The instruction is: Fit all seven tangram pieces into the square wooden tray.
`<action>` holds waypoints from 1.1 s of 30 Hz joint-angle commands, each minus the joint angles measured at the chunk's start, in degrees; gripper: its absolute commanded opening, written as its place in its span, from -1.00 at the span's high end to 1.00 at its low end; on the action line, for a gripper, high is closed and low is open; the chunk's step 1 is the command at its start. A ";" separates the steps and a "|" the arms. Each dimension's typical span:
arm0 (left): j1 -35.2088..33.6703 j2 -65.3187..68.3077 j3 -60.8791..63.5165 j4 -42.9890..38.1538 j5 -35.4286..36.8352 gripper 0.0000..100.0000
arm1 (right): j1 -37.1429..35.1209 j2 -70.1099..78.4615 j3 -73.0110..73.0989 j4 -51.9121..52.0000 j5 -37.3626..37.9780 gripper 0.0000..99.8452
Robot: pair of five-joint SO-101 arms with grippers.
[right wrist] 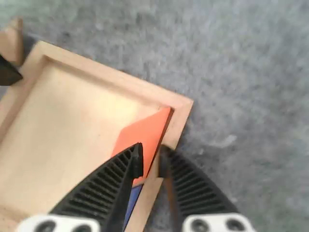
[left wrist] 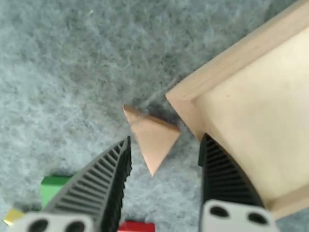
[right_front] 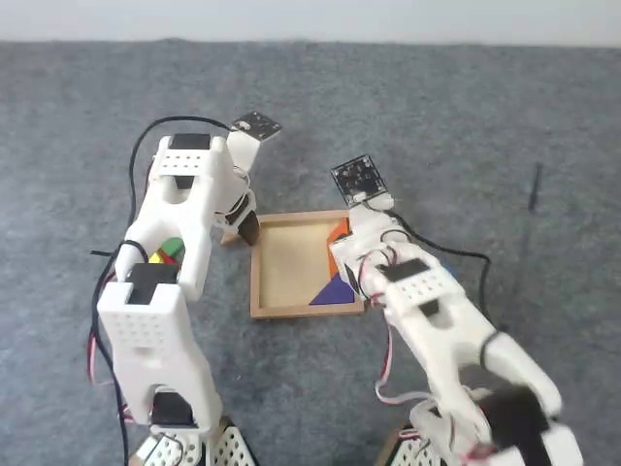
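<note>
The left gripper (left wrist: 165, 145) is found with jaws apart astride a pale wooden triangle (left wrist: 152, 137) just outside a corner of the square wooden tray (left wrist: 231, 58). The right gripper (right wrist: 151, 150) is nearly shut over an orange triangular piece (right wrist: 142, 130) inside the tray.

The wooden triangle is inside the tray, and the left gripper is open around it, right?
No. The wooden triangle lies outside the tray, on the grey carpet beside its corner; the left wrist view shows this. The left gripper is open around it.
</note>
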 commanded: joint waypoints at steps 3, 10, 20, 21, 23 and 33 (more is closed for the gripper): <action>0.18 0.70 0.40 0.97 -0.88 0.56 | -0.31 7.08 -10.99 6.20 -2.37 0.78; 0.09 0.70 0.40 1.05 -2.64 0.56 | 0.84 13.23 -16.35 9.89 -2.55 0.78; 0.70 0.62 0.31 0.70 -0.88 0.56 | 3.74 5.67 -17.49 15.34 -10.81 0.59; 0.97 0.62 0.31 0.70 -0.88 0.56 | 3.12 5.67 -17.41 15.25 -11.87 0.56; 0.97 0.62 0.31 0.70 -0.88 0.56 | 1.45 5.67 -17.32 15.08 -13.27 0.54; 0.35 0.53 0.40 0.70 -0.79 0.56 | -8.66 10.51 -19.25 10.68 -19.78 0.54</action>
